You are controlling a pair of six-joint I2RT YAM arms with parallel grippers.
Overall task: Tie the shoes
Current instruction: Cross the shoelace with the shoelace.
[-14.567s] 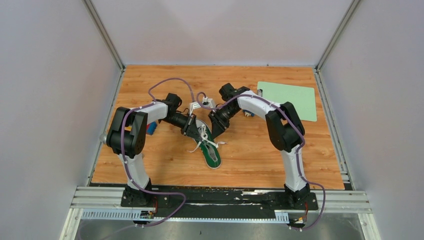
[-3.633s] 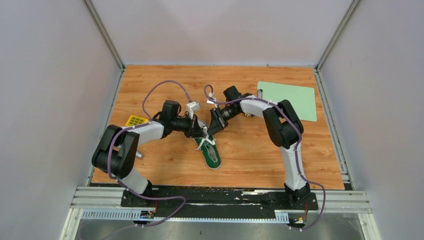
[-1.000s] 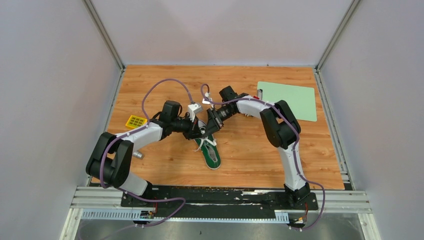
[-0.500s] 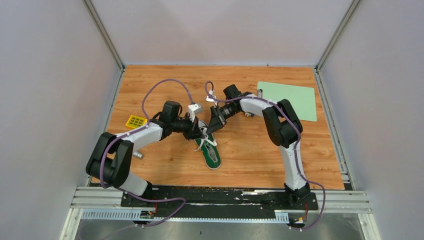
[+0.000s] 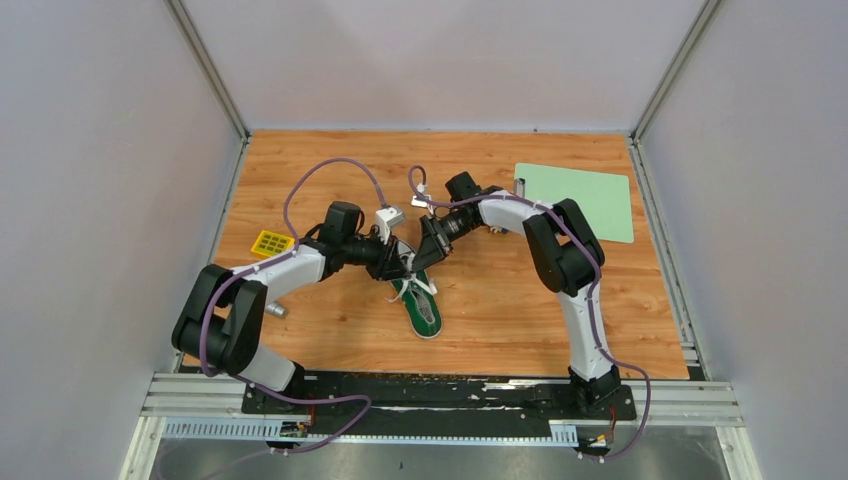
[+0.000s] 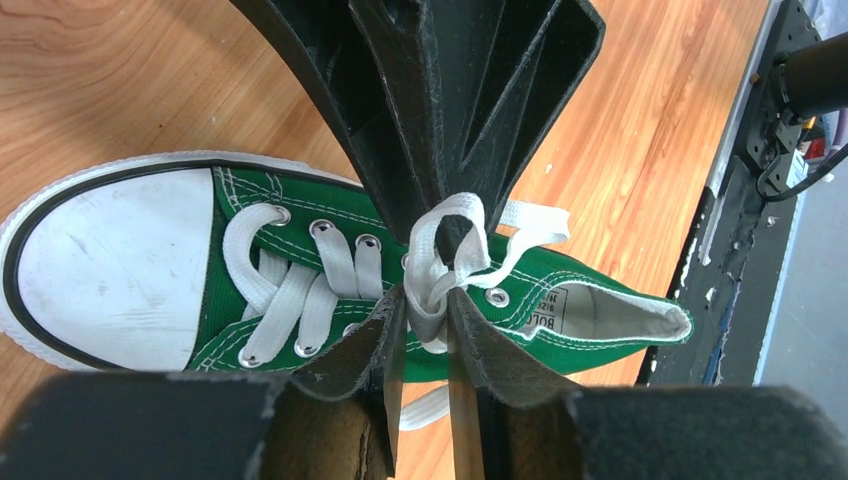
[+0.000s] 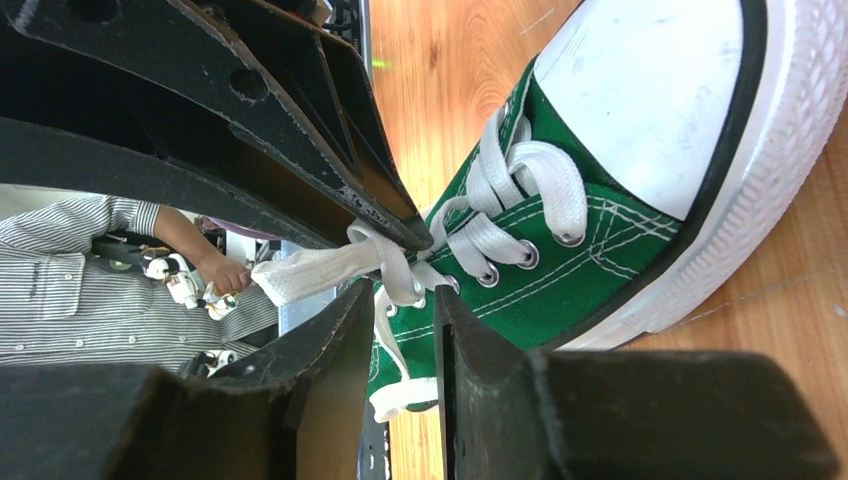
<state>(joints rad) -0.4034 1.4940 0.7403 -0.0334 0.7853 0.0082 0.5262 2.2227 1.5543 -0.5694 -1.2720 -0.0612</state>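
The shoe (image 5: 425,312), a small green sneaker with a white toe cap (image 6: 110,265), lies in the middle of the table with its toe toward the back. Both grippers meet nose to nose over its upper eyelets. My left gripper (image 6: 428,300) has its jaws a little apart, and a loop of white lace (image 6: 445,240) stands in the gap. My right gripper (image 7: 402,290) is also open, with a lace strand (image 7: 385,262) running loosely between its tips. From above, the left gripper (image 5: 404,266) and right gripper (image 5: 421,262) hide the knot area.
A yellow block (image 5: 271,242) lies just behind the left arm, and a small grey object (image 5: 277,311) lies near its elbow. A pale green mat (image 5: 580,200) sits at the back right. A person (image 7: 90,290) shows beyond the table's near edge.
My left jaws were pinched shut on the lace and have now parted. The right gripper drew back slightly to the right a second ago and has moved only a little since.
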